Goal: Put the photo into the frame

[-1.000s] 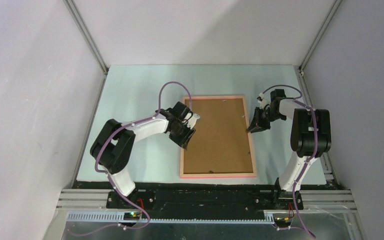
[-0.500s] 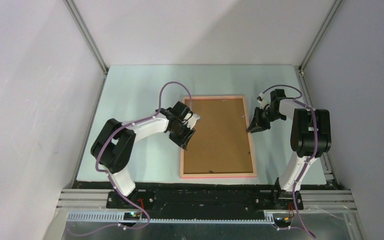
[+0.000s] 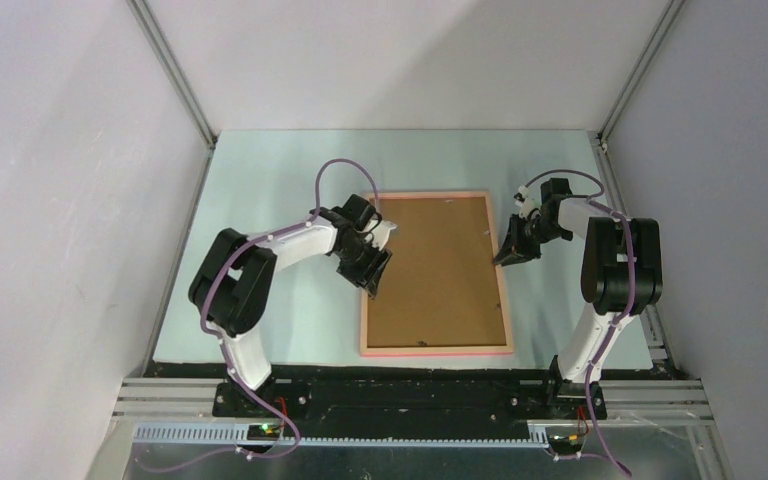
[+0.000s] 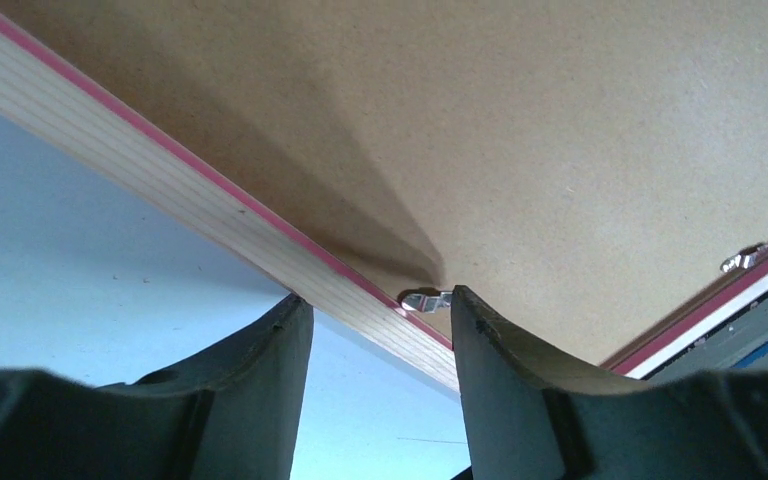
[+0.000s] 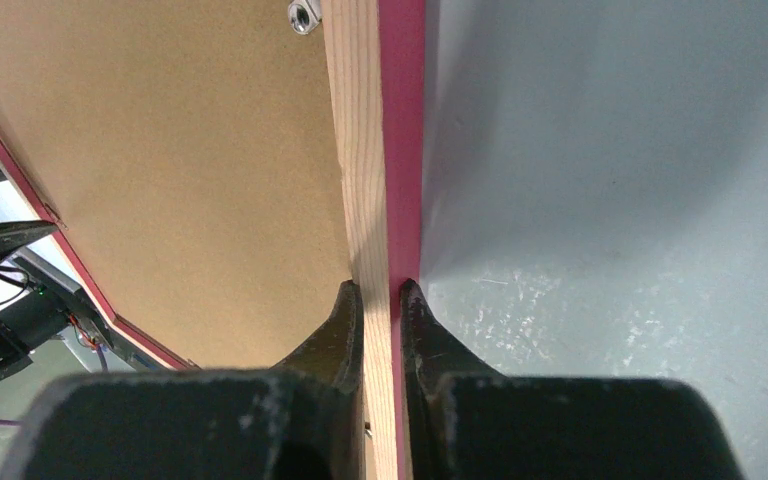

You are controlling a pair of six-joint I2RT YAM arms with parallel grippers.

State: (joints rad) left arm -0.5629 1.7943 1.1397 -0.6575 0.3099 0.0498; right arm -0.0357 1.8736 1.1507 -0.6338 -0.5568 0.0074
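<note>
The frame, salmon-pink edged, lies face down on the table with a brown backing board filling it. The photo is hidden. My left gripper is open over the frame's left rail. Its jaws straddle that rail, the inner fingertip beside a small metal tab at the edge of the backing board. My right gripper is shut on the frame's right rail, one finger on the backing board side and one on the outer pink side, as the right gripper shows.
More metal tabs sit along the frame's inner edge. Pale blue table lies all round the frame. Grey walls and aluminium posts enclose it, and a black rail runs along the near edge.
My left jaws have spread a little wider, and the left wrist has shifted slightly toward the far side along the frame's left rail. The right arm and the frame have not moved.
</note>
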